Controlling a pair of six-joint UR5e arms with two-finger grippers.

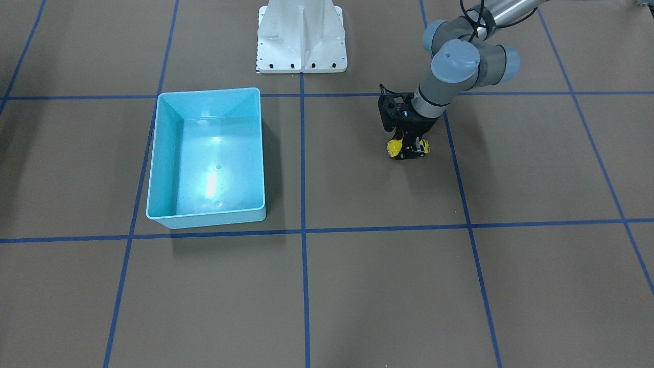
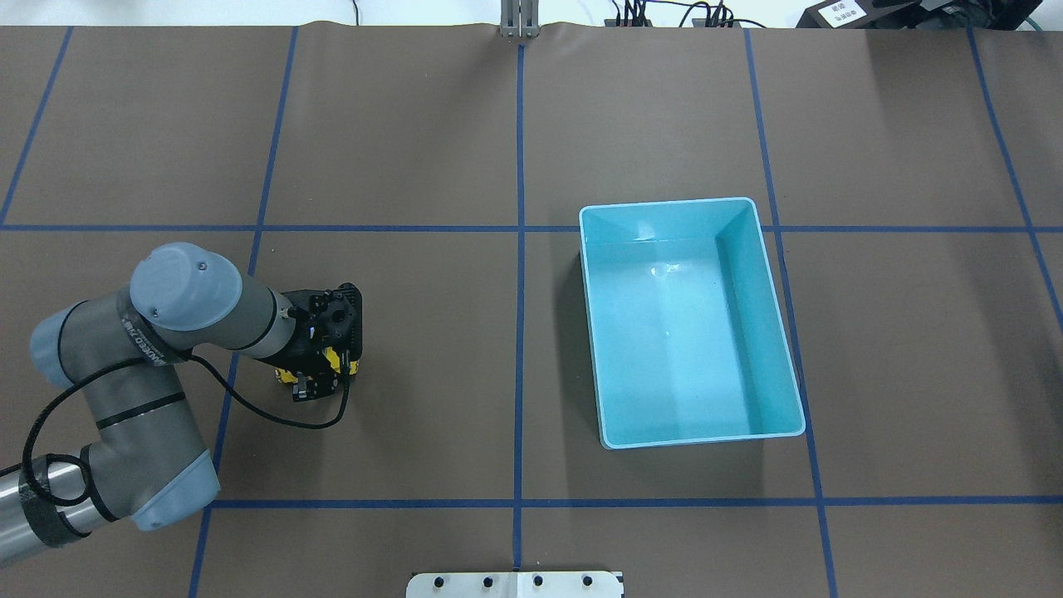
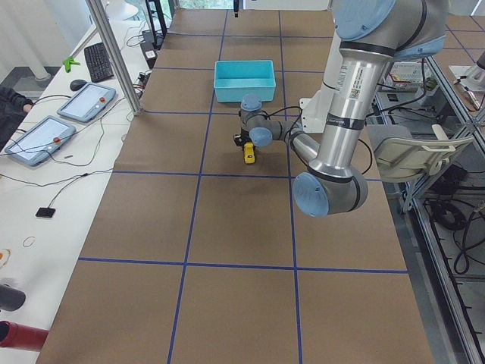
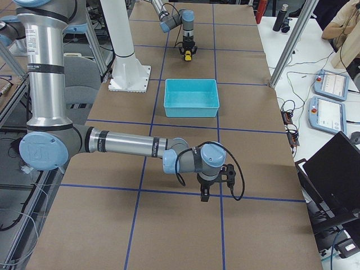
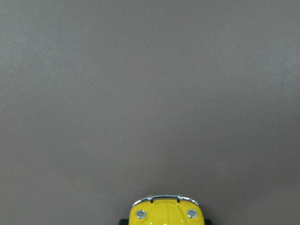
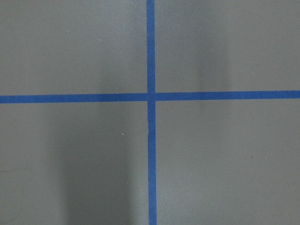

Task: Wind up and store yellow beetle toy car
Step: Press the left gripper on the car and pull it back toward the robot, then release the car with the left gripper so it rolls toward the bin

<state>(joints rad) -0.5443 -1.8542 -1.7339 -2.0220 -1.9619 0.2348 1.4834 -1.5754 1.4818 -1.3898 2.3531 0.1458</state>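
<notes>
Fingers (image 1: 409,148) clamped, yellow beetle toy car (image 1: 393,148) half-hidden

One yellow beetle toy car (image 1: 393,148), one light blue bin (image 1: 166,163), and two arms: left arm (image 2: 199,311) and right arm (image 4: 129,147).

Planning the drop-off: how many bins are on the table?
1. The light blue bin stands on the robot's right, empty. None looks hidden.

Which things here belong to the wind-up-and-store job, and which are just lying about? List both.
Job: yellow beetle toy car; left pincer, closed on it; light blue bin, empty.
Lying about: keyboard; teach pendants; laptop.
</notes>
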